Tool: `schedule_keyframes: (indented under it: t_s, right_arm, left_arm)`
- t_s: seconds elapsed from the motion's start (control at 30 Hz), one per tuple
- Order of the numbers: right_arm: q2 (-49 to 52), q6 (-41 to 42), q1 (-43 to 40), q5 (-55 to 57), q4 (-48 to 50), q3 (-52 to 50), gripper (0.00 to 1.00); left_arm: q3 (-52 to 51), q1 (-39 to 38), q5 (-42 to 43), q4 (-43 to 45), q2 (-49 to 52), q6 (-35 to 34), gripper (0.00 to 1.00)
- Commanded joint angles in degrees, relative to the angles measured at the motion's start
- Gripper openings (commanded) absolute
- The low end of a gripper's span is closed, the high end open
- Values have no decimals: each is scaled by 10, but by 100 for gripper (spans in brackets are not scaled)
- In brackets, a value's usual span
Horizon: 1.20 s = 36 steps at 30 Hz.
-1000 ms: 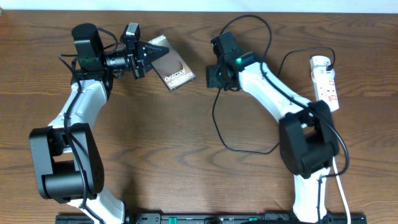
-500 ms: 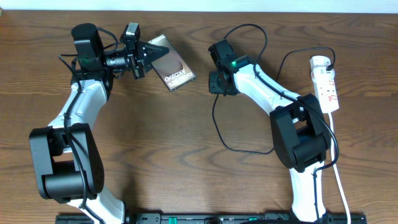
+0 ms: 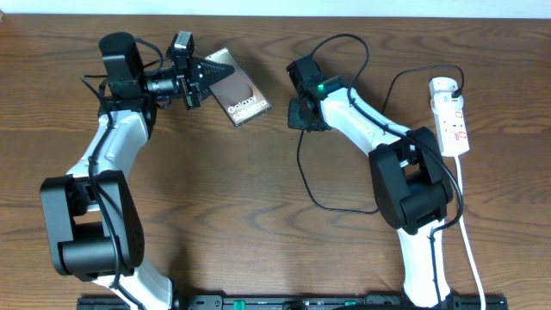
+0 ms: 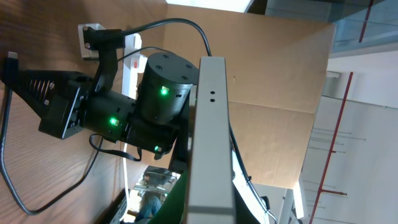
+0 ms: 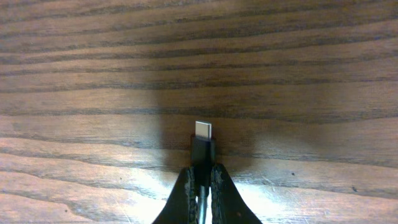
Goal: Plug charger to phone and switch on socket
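While the right claw (image 5: 200,175) pinches the charger (image 5: 203,143), the phone (image 3: 244,95) lies apart.

The brown wooden table (image 3: 224,198) carries the white socket (image 3: 451,116) at right and the looping black charger (image 3: 299,165).

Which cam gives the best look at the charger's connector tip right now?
Right wrist. The charger tip pokes out of the right gripper, jaws shut on it, metal end clear against the table. Overhead shows the charger only as a loop; the tip hides under the gripper. Left wrist catches it small at the frame's left edge.
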Motion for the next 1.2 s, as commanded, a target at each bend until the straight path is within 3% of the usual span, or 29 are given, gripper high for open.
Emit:
schedule_keyframes:
  t_s: [0.0, 0.1, 0.33, 0.57, 0.9, 1.17]
  right_arm:
    - [26, -20, 1, -21, -8, -7, 1]
    - [1, -94, -10, -83, 2, -5, 1]
    - [-92, -334, -64, -388, -18, -5, 1]
    - [-137, -447, -101, -506, -113, -5, 1]
    - [-137, -504, -102, -598, -164, -7, 1]
    - [-137, -518, -102, -643, -209, -7, 1]
  left_arm:
    - [10, 0, 22, 5, -17, 12, 7]
    - [10, 0, 22, 5, -17, 12, 7]
    - [10, 0, 22, 5, -17, 12, 7]
    - [10, 0, 21, 5, -17, 14, 7]
    - [10, 0, 20, 5, -17, 33, 7]
    - [10, 0, 20, 5, -17, 129, 7]
